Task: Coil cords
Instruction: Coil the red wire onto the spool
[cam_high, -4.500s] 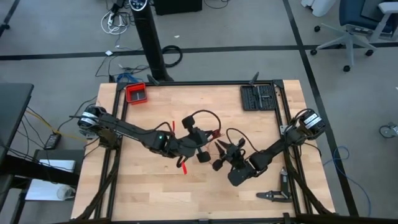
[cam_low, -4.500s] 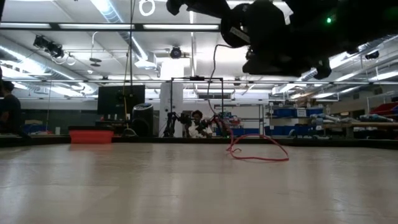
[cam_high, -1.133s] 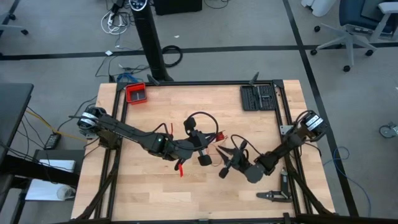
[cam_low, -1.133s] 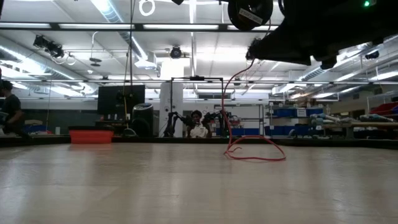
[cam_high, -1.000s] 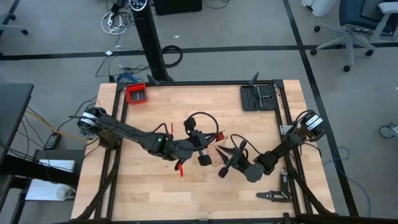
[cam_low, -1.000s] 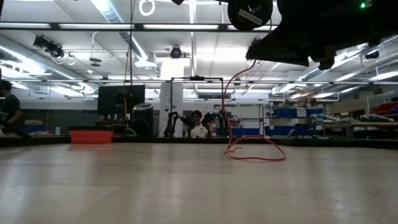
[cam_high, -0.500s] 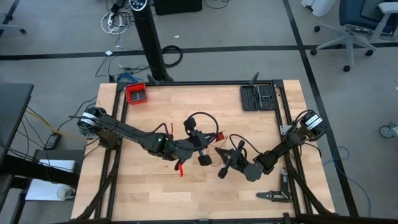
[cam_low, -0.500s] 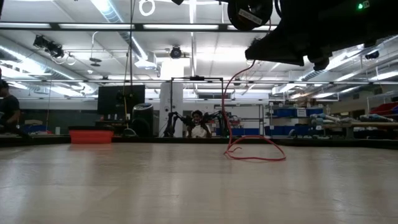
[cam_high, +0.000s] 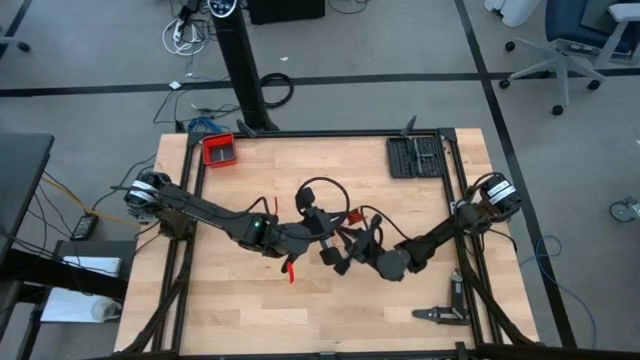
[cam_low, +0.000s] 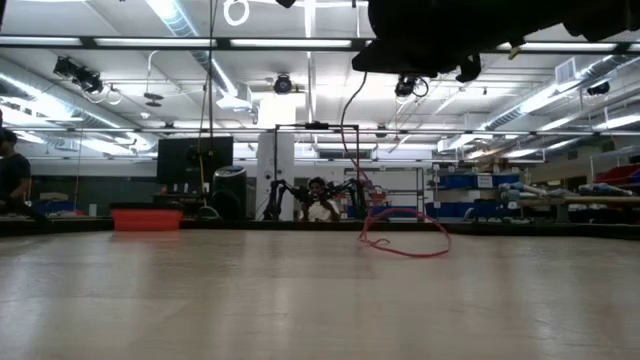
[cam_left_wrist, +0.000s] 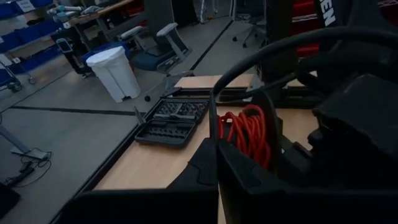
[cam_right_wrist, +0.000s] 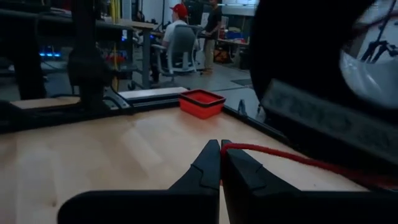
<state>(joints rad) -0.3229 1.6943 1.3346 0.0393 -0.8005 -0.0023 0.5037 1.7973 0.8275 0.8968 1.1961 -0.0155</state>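
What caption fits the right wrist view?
Right gripper shut on the red cord, red tray beyond.

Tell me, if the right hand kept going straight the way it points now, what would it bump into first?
Probably the left arm's hand: from above, the right hand points straight at it, close by. Its own camera shows a big dark body looming just ahead, the red cord pinched in its shut fingers. The depth is hard to judge.

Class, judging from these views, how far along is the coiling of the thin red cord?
Partly done. A red coiled bundle sits at the shut left pincer. In hand: the shut right pincer pinches the red cord at mid-table. Left: a loose loop lies on the table, yet to be wound in.
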